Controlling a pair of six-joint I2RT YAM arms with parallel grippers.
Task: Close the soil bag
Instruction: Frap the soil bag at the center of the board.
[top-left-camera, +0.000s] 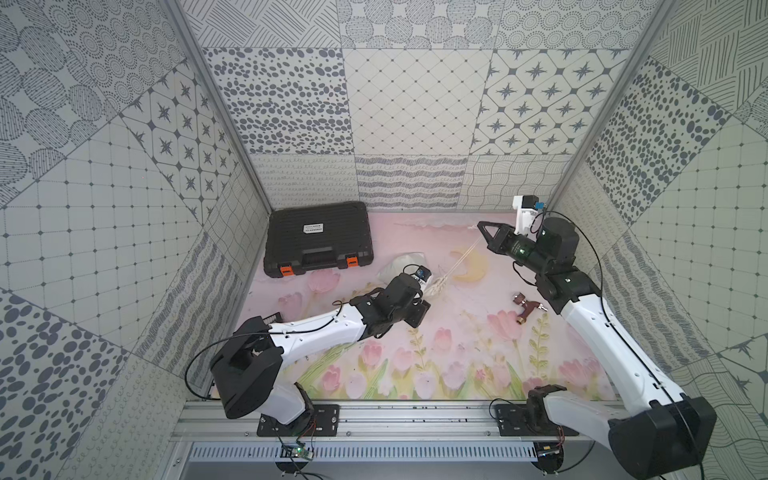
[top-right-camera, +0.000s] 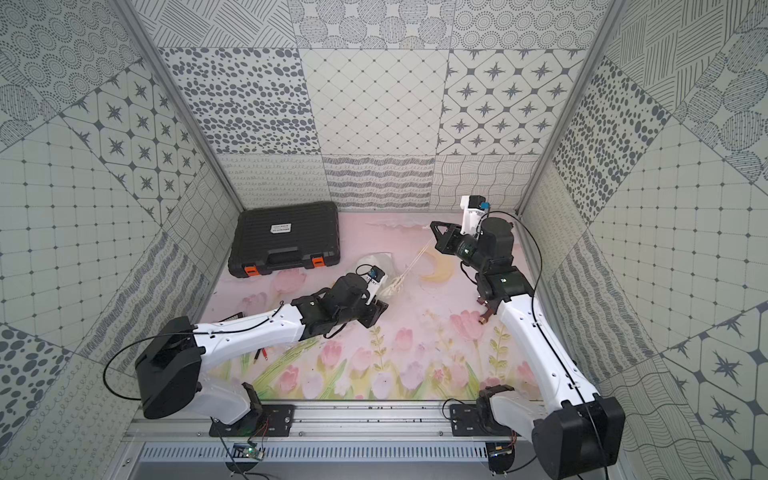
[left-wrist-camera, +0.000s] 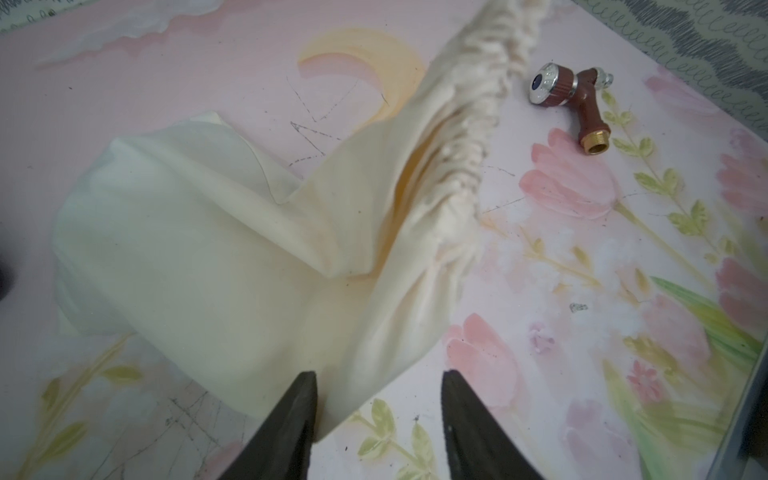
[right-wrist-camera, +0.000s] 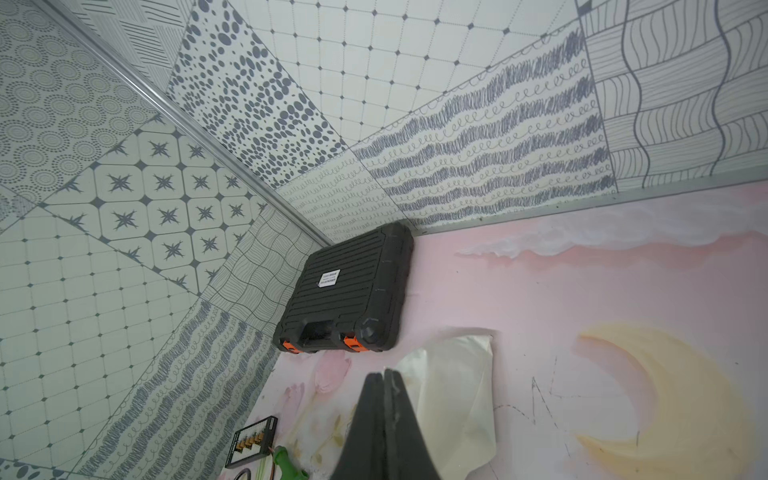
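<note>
Left jaws apart, gripping nothing; right jaws clamped on taut cords (top-left-camera: 460, 258). I worry the unheld soil bag (left-wrist-camera: 199, 249) drags instead of cinching

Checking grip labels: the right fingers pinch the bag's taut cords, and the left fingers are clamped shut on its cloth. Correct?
No: the left wrist view shows the left fingers open, not clamped on the soil bag. The right fingers do pinch the taut cords.
</note>
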